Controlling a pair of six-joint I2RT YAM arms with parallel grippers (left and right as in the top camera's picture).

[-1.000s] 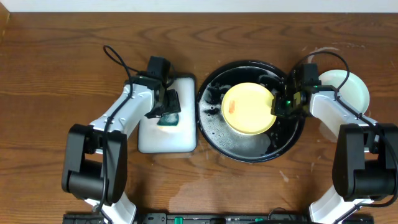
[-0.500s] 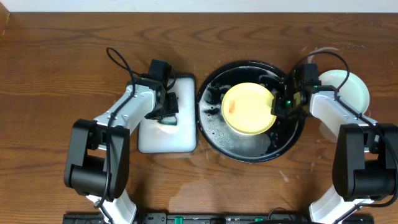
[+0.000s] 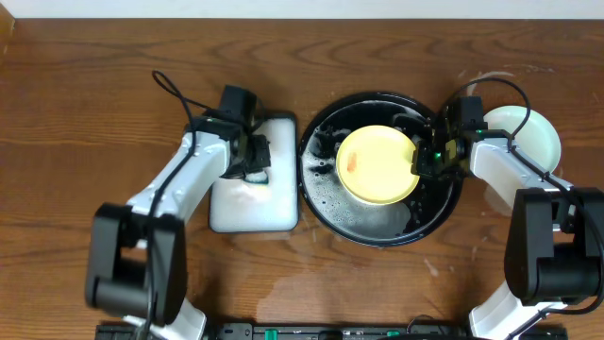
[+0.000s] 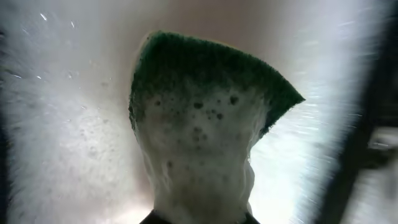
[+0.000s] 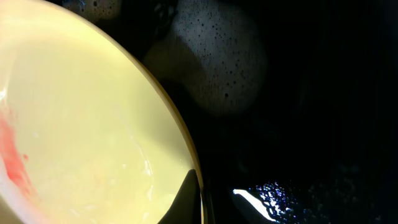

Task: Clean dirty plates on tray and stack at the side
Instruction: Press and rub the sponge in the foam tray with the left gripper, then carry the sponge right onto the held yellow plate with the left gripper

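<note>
Right jaws grip plate (image 3: pixel 376 165), left jaws sponge (image 4: pixel 205 106)

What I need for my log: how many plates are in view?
2. A yellow plate in the black tray; a pale green plate on the table to its right, possibly hiding another beneath.

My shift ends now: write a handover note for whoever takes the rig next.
Left gripper: shut on the foamy sponge, over the white tray.
Right gripper: pinching the right rim of the yellow plate, which sits in the black tray.
Done: a mint plate lies on the table right of the black tray; whether another lies under it cannot be told.
Left: the yellow plate shows a red smear; scrub it, then stack it on the mint plate.
</note>
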